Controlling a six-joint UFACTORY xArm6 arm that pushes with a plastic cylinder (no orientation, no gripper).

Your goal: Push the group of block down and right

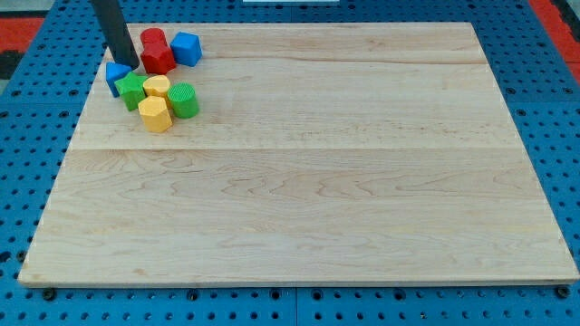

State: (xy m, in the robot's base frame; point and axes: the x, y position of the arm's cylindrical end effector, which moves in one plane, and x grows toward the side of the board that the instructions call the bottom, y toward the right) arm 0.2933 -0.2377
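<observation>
A tight group of blocks sits at the board's top left. It holds a red cylinder, a red star-like block, a blue cube, a blue block partly hidden by the rod, a green star-like block, a yellow heart-shaped block, a green cylinder and a yellow hexagonal block. My tip is at the group's upper left, just left of the red star-like block and right above the blue block.
The wooden board lies on a blue perforated table. The group is close to the board's left edge and top edge. A red area shows at the view's top corners.
</observation>
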